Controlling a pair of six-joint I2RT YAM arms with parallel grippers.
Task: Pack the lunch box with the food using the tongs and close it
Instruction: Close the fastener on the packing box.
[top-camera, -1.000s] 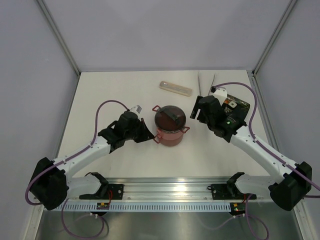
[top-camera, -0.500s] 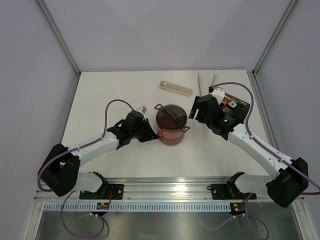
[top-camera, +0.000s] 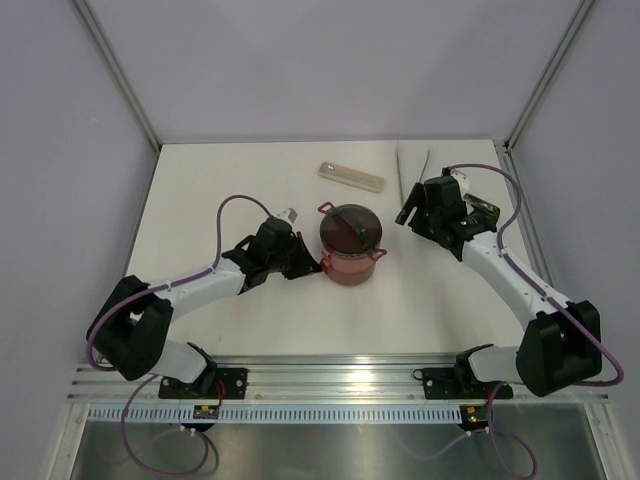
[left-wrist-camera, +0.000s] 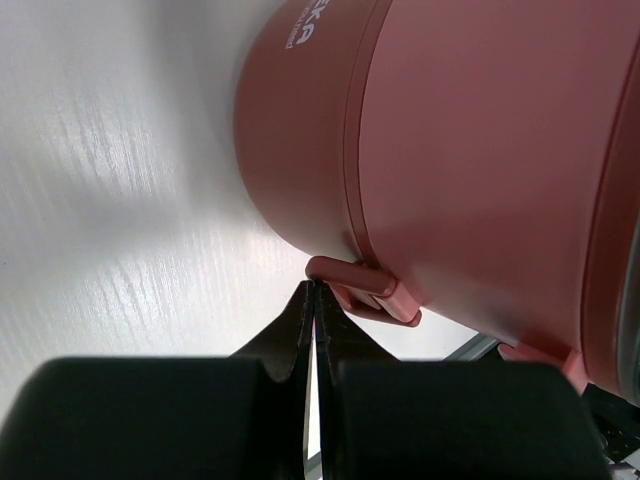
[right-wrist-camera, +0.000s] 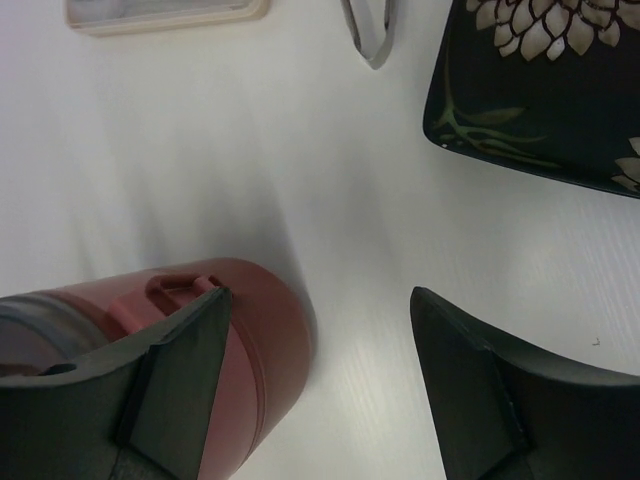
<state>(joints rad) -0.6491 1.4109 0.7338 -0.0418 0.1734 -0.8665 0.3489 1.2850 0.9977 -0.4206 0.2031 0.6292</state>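
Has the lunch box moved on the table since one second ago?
Yes. The lunch box slid slightly right, judged against the beige cutlery case, which stayed put.

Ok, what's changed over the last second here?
The shut left gripper advanced right against the lunch box, which shifted slightly right and away. The open right gripper drew back toward the tray. Nothing was gripped or released. The tongs and cutlery case stayed put.
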